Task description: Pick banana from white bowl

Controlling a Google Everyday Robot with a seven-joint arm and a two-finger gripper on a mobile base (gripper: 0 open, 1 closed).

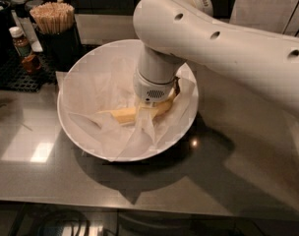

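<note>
The white bowl stands on the grey counter, lined with crinkled white paper whose corners stick out over the rim. The banana lies in the bowl right of its middle, yellow, with its dark stem tip pointing to the back right. Part of its length is hidden under the arm. My gripper is down inside the bowl right at the banana, below the white round wrist. A pale yellow blocky part of the banana shows to the left of the wrist.
A black cup of wooden sticks stands behind the bowl at the left, with a small brown bottle on a black mat beside it. The counter's front edge runs close below the bowl.
</note>
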